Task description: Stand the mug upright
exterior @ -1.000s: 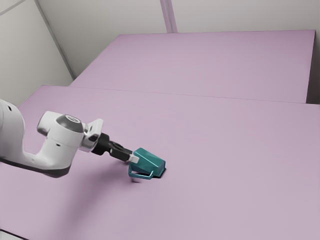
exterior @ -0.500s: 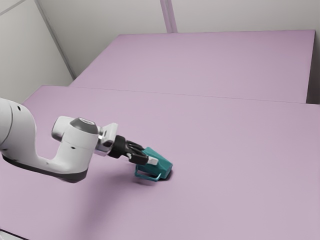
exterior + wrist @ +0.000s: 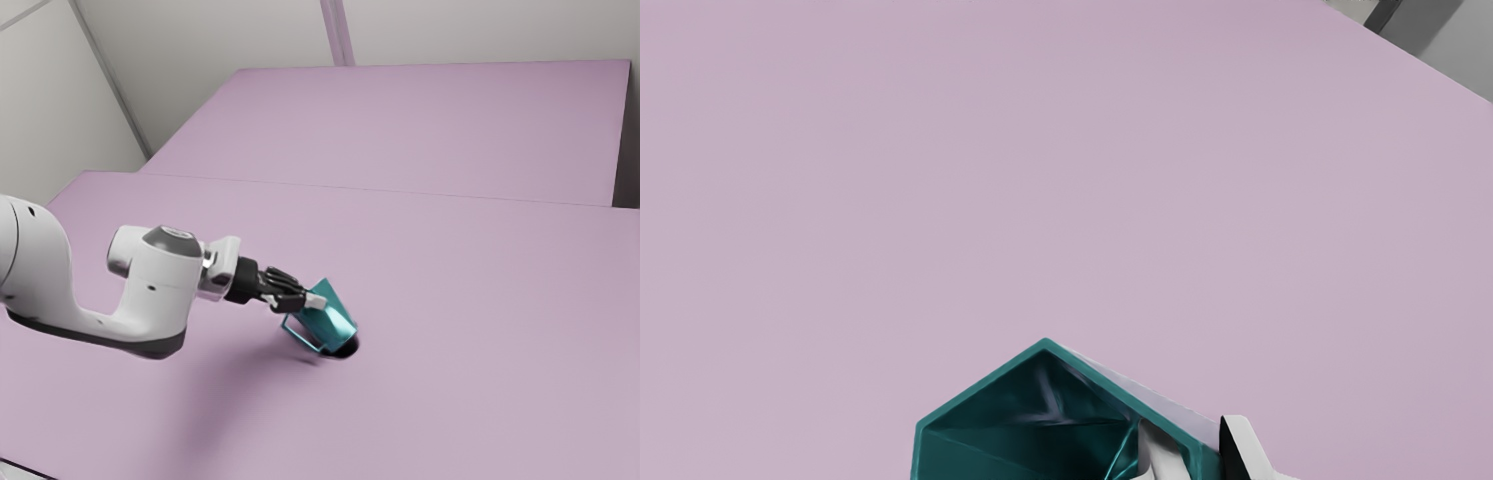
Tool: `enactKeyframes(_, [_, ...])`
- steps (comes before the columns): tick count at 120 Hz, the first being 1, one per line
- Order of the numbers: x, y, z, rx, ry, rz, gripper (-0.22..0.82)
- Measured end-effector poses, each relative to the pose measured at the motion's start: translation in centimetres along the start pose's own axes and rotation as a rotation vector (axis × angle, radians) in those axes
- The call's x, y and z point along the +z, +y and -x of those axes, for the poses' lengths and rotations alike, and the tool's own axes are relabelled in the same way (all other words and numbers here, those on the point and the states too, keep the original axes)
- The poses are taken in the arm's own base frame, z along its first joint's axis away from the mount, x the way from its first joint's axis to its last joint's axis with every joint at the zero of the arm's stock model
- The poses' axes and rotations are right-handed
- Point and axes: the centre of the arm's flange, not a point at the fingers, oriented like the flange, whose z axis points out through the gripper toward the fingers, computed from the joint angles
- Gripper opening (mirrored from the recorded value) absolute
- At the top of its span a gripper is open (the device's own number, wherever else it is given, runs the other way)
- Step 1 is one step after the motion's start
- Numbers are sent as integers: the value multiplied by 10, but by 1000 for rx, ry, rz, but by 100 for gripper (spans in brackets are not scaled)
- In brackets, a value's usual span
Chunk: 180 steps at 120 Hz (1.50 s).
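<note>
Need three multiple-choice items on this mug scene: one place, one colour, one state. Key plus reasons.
1. Where is the wall of the mug?
A) between the fingers of the gripper
B) beyond the fingertips
C) behind the arm

2. What colour is the mug?
A) red
B) yellow
C) teal

3. How is the mug set?
A) upside down
B) tilted
C) fully upright

Key:
1 A: the wrist view shows one finger inside the mug, the other outside.
2 C: both views show blue-green sides.
3 B: its body slants in the exterior view, mouth toward the gripper.
</note>
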Motion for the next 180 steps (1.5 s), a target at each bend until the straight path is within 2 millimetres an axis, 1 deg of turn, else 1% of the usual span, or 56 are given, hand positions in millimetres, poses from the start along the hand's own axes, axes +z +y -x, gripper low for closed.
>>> enactKeyframes(13, [-3, -1, -8, 17, 16, -7, -16])
enactKeyframes(41, [-8, -5, -10, 14, 36, -30, -18])
enactKeyframes(48, [-10, -10, -27, 50, 44, -44, -18])
enactKeyframes(52, [-12, -15, -41, 92, 43, -54, -18])
enactKeyframes(61, [-18, -31, -81, 226, 15, -81, -18])
enactKeyframes(67, [-21, -39, -102, 318, -29, -93, -18])
enactKeyframes(76, [-27, -43, -118, 456, -161, -80, -18])
enactKeyframes(83, [-34, -37, -125, 535, -279, -54, -18])
enactKeyframes(89, [-40, -29, -122, 561, -370, -33, -18])
enactKeyframes(94, [-45, -23, -113, 558, -437, -22, -18])
enactKeyframes(98, [-50, -22, -106, 544, -486, -23, -18])
enactKeyframes(104, [-62, -27, -97, 512, -548, -45, -18])
enactKeyframes(115, [-86, -39, -88, 440, -633, -107, -18])
enactKeyframes(127, [-102, -50, -81, 353, -691, -171, -18])
enactKeyframes(134, [-101, -53, -76, 304, -713, -197, -18])
enactKeyframes(144, [-94, -59, -71, 241, -733, -234, -18])
enactKeyframes(180, [-79, -69, -60, 43, -731, -339, -18])
